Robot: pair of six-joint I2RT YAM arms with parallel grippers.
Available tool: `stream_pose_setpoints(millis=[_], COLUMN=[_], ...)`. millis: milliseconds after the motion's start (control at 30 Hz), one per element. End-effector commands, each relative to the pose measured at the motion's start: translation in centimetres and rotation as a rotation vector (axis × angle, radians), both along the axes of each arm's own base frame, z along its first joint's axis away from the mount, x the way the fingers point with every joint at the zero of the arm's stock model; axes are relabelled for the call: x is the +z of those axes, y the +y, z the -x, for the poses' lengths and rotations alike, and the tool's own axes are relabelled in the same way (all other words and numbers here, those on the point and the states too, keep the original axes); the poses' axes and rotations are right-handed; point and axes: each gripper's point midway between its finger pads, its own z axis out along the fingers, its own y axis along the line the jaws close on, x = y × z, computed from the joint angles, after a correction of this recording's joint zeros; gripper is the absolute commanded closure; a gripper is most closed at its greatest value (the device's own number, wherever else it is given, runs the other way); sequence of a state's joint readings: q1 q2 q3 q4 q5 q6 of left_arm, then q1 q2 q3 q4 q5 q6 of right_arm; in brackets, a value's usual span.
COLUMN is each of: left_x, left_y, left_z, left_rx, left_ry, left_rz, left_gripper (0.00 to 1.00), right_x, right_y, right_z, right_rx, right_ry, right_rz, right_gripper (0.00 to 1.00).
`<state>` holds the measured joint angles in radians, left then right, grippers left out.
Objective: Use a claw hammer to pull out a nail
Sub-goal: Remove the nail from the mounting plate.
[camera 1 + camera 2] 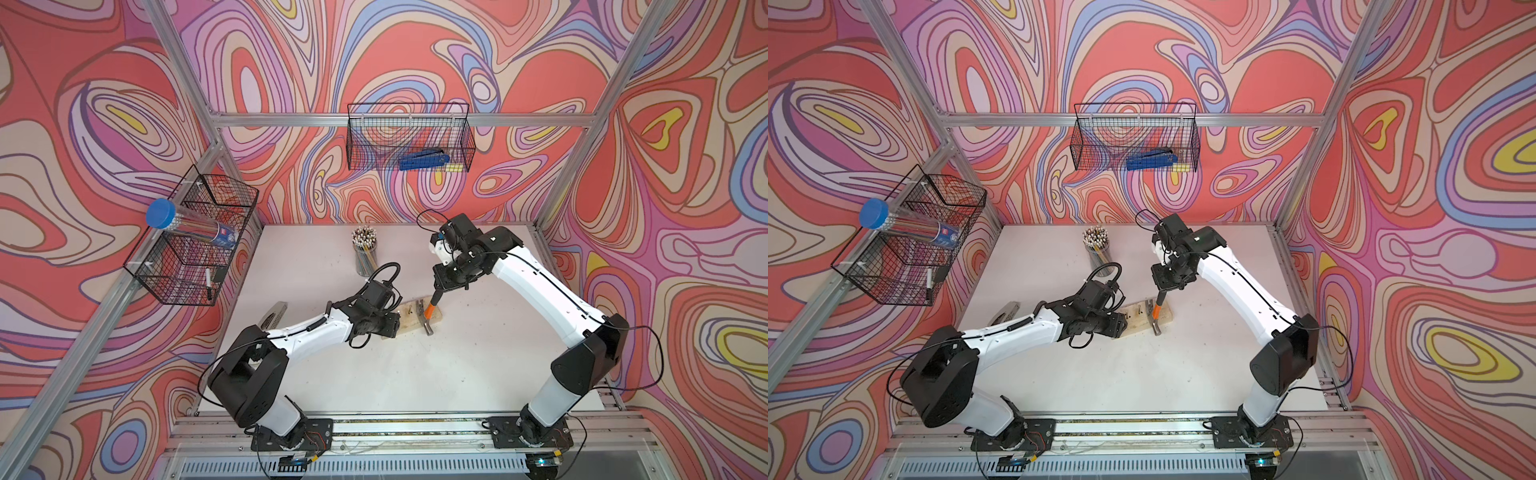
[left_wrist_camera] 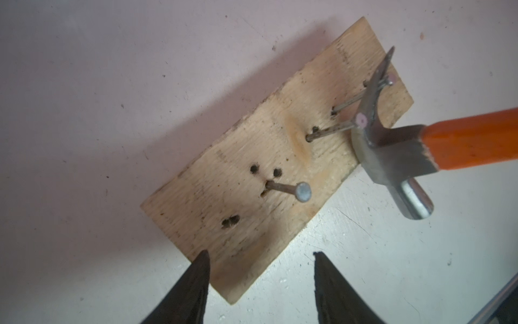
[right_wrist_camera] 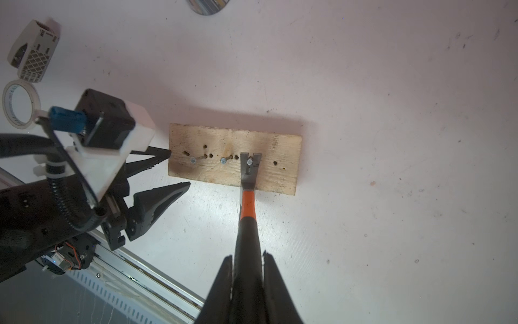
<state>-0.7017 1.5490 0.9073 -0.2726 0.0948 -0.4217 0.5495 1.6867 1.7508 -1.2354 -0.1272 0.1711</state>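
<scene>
Now, w/ right gripper point(image 3: 247, 255) clamped on the black-and-orange-handled steel claw hammer point(image 3: 246, 196), its fork round the grey nail point(image 3: 249, 162) in the pale wooden board point(image 3: 280, 157), rock the handle back slowly & get the left gripper point(image 3: 179, 168), fingers apart at the board's end, to pin it.

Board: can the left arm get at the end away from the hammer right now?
Probably yes. The left gripper is open at that end of the board, one finger over the wood, nothing between. The hammer, held by the right gripper, sits at the other end, clear of it.
</scene>
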Motion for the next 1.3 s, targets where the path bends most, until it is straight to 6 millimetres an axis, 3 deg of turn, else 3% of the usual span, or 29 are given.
stream_pose_setpoints(millis=[0, 367, 867, 1267], left_x=[0.6, -1.4, -5.0, -6.1], left_y=[-0.8, -0.6, 2.6, 3.0], left_z=[-1.6, -3.2, -2.8, -2.3], left_rx=[0.014, 0.056, 0.062, 0.044], left_ry=[-0.060, -0.098, -0.084, -0.069], left_rz=[-0.001, -0.092, -0.306, -0.343], left_gripper=[0.40, 0.42, 0.48, 0.49], right_x=[-0.7, -2.2, -3.7, -5.0], right_y=[0.8, 0.9, 0.8, 0.8], right_z=[-2.4, -2.2, -1.8, -0.5], right_rx=[0.016, 0.011, 0.012, 0.024], right_ry=[-0.108, -0.149, -0.216, -0.288], right_rz=[0.001, -0.022, -0.058, -0.064], right_gripper=[1.00, 1.00, 1.00, 1.00])
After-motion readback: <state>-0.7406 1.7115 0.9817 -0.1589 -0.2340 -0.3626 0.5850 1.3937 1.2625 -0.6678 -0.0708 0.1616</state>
